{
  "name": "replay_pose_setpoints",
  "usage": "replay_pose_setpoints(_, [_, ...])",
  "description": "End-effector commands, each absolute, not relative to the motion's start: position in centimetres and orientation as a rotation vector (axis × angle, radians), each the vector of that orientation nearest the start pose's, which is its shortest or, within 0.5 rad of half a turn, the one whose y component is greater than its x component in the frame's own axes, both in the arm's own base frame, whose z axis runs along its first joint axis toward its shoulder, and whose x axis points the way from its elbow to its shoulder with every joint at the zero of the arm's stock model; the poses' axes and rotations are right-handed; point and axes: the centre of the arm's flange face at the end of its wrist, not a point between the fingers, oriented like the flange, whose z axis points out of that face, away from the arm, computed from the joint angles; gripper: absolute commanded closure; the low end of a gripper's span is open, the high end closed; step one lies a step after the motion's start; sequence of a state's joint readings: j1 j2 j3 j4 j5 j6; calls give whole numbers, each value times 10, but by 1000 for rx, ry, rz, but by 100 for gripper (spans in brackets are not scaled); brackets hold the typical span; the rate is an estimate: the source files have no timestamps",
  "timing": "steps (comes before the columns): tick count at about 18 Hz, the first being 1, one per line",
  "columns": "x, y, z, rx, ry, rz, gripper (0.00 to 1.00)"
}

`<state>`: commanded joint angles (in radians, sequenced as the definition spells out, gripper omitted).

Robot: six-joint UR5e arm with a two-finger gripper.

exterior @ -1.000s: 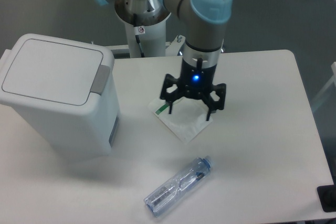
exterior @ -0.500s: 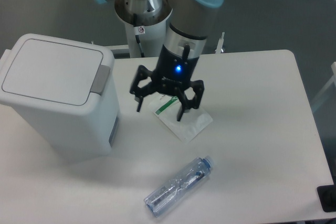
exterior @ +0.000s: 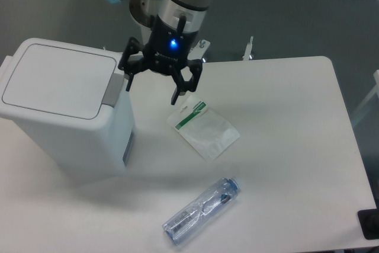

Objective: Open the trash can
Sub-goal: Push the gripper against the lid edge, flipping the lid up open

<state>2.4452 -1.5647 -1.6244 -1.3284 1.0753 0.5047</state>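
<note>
The trash can [exterior: 62,111] is a large boxy white bin standing on the left of the table. Its lid [exterior: 56,81] is shut flat, with a grey push tab [exterior: 113,89] at its right rim. My gripper [exterior: 152,90] hangs open and empty just right of the tab, above the table. Its left finger is close beside the tab; I cannot tell whether it touches. A blue light glows on the gripper body.
A white plastic pouch with green print [exterior: 203,127] lies flat in the middle of the table [exterior: 290,122]. A clear plastic bottle [exterior: 202,209] lies on its side near the front edge. The arm's base stands behind the table.
The gripper has moved left and up, from over the pouch to beside the trash can's push tab. The pouch now lies uncovered. The lid stays shut.
</note>
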Motion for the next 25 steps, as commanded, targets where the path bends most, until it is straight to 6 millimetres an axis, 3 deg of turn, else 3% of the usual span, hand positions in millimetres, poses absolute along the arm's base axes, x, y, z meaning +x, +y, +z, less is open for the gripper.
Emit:
replay_pose_setpoints(17, [-266, 466, 469, -2665, -453, -407, 0])
replay_pose_setpoints(25, [-265, 466, 468, -2665, -458, -411, 0])
